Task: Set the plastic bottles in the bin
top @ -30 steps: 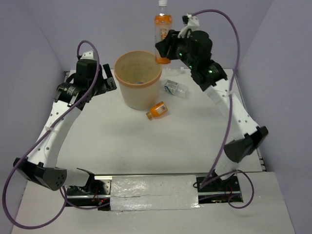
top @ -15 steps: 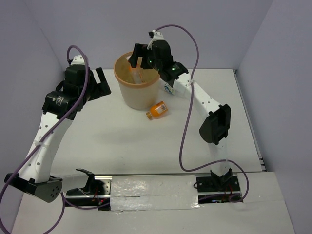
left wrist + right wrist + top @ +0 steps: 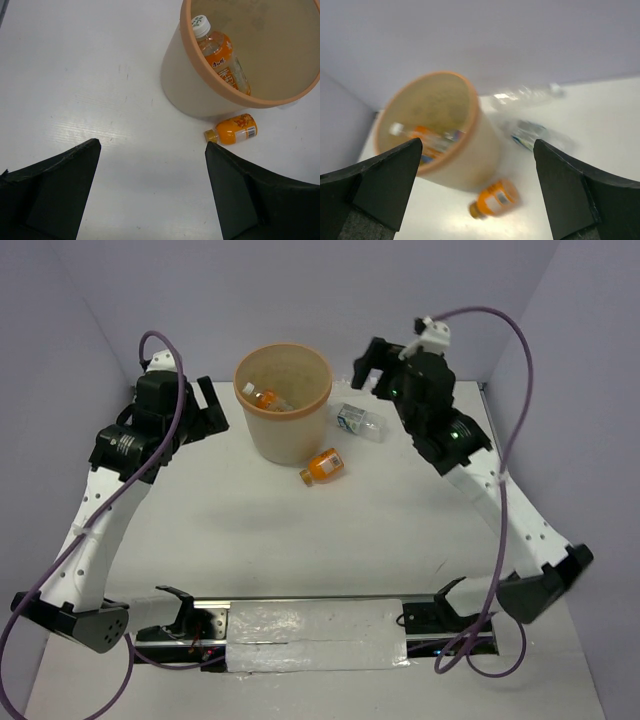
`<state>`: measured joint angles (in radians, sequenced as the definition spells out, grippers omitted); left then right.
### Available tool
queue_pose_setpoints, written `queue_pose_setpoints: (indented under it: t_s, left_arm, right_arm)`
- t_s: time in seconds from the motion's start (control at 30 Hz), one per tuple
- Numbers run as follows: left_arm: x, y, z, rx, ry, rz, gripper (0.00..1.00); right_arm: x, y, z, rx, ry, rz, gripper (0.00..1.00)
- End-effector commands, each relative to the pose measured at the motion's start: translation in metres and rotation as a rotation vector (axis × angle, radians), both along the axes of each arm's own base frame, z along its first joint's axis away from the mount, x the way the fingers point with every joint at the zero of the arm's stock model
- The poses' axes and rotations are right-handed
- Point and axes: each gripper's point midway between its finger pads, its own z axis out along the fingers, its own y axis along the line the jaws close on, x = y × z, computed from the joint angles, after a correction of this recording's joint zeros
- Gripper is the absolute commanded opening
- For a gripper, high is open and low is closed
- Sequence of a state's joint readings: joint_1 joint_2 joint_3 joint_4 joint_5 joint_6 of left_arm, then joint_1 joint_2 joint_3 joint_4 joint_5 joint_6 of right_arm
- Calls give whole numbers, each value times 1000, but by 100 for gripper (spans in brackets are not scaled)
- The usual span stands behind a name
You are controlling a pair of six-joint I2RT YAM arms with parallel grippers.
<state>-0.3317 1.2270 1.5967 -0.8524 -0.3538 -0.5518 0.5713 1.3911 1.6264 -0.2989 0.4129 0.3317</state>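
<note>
The bin (image 3: 283, 437) is a round orange-tan bucket at the back middle. An orange bottle with a white cap (image 3: 267, 398) (image 3: 222, 54) lies inside it. A small orange bottle (image 3: 323, 465) (image 3: 234, 130) (image 3: 494, 201) lies on the table just in front of the bin. A clear bottle with a blue label (image 3: 359, 421) (image 3: 532, 135) lies to the bin's right, and another clear bottle (image 3: 520, 95) shows blurred behind it. My right gripper (image 3: 372, 367) hangs open and empty in the air right of the bin. My left gripper (image 3: 208, 408) is open and empty, left of the bin.
Purple-grey walls close in the back and both sides. A metal rail with both arm bases (image 3: 320, 625) runs along the near edge. Purple cables loop off each arm.
The right gripper carried the tall orange bottle over the bin, opened and dropped it inside, then swung back right. The left arm lifted slightly, then held still.
</note>
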Motion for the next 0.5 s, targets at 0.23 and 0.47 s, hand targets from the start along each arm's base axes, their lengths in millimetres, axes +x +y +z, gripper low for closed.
queue_pose_setpoints:
  t_s: [0.23, 0.47]
  left_arm:
    - [17, -8, -16, 7, 32, -19, 99]
    - [9, -9, 10, -5, -10, -49, 100]
  right_arm:
    - [-47, 12, -214, 461, 499, 87, 99]
    - [-37, 54, -281, 612, 622, 104, 100]
